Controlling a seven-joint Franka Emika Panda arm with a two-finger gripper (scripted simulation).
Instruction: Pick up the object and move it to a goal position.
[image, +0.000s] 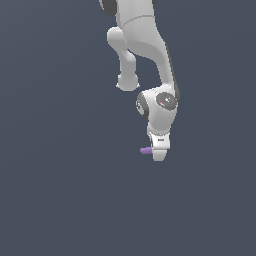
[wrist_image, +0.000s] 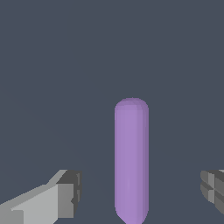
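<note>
The object is a small purple rod with rounded ends (wrist_image: 131, 159), lying flat on the dark grey surface. In the exterior view only one end of the object (image: 145, 150) shows, sticking out toward that view's left from behind the white gripper (image: 159, 155). The gripper has come down over the rod. In the wrist view the gripper (wrist_image: 140, 192) is open, its two grey fingertips (wrist_image: 70, 192) standing wide apart on either side of the rod with clear gaps, touching nothing.
The white arm (image: 150, 55) reaches down from the top of the exterior view. A plain dark grey surface (image: 60, 190) lies all around, with no other objects in view.
</note>
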